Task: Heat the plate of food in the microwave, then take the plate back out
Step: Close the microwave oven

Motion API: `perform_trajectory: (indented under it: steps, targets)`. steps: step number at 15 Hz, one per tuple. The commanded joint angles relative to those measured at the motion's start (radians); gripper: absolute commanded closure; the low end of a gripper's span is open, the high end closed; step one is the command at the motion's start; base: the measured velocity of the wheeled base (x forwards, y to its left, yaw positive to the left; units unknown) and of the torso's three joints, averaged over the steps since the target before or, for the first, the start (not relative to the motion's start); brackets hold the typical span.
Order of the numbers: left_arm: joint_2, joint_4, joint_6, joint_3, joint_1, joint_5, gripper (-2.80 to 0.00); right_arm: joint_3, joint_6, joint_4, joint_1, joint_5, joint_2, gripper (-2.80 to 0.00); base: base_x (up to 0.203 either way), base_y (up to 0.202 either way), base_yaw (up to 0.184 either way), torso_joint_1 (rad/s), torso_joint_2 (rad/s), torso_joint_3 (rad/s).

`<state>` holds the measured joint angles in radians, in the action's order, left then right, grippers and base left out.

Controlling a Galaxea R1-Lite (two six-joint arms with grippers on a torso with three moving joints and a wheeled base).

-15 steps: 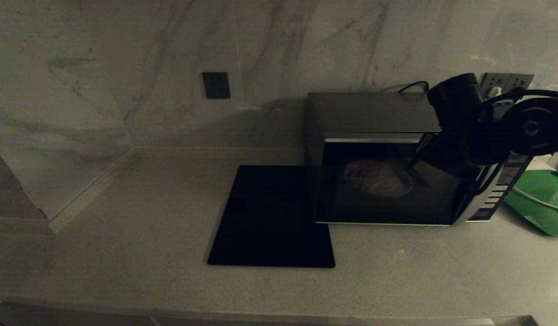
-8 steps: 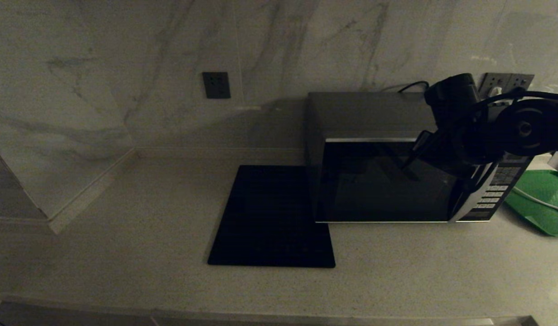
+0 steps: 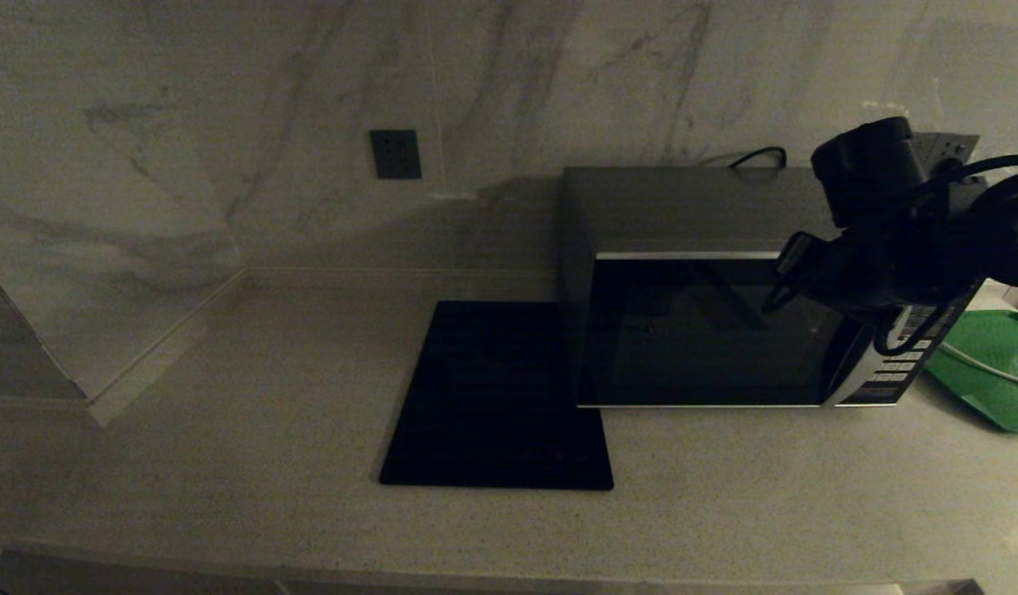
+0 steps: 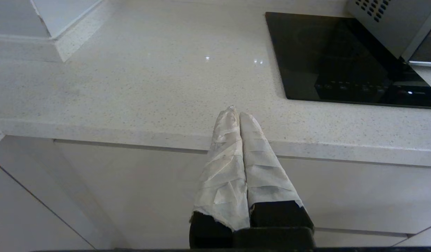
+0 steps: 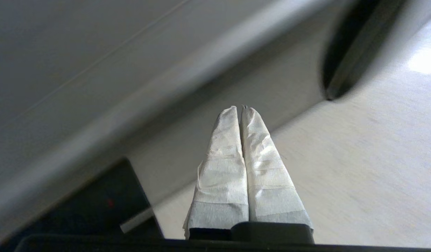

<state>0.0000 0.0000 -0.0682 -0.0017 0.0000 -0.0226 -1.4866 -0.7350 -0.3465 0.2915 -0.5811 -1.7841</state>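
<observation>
Right jaws (image 3: 772, 299) closed before microwave (image 3: 691, 289) door

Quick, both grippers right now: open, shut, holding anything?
Left gripper: shut, empty, parked at the counter's front edge.
Right gripper: shut, empty, raised before the microwave.

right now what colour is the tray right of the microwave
Green tray, clearest in the head view, beside the microwave.
</observation>
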Motion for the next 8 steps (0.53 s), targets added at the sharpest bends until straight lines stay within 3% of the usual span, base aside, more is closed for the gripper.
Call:
perform_trajectory:
  steps: [1, 3, 5, 8]
  targets:
    - [0.000, 0.000, -0.001, 0.000, 0.000, 0.000, 0.00, 0.087, 0.016, -0.017, -0.007, -0.005, 0.158, 0.00, 0.000, 0.000, 0.000, 0.000, 0.00, 0.000]
    - [0.000, 0.000, -0.001, 0.000, 0.000, 0.000, 0.00, 0.156, 0.072, -0.020, -0.044, -0.004, 0.263, 0.00, 0.000, 0.000, 0.000, 0.000, 0.00, 0.000]
    - [0.000, 0.000, -0.001, 0.000, 0.000, 0.000, 0.00, 0.187, 0.157, -0.021, -0.134, 0.021, 0.338, 0.00, 0.000, 0.000, 0.000, 0.000, 0.00, 0.000]
    - [0.000, 0.000, -0.001, 0.000, 0.000, 0.000, 0.00, 0.186, 0.242, -0.036, -0.312, 0.162, 0.433, 0.00, 0.000, 0.000, 0.000, 0.000, 0.00, 0.000]
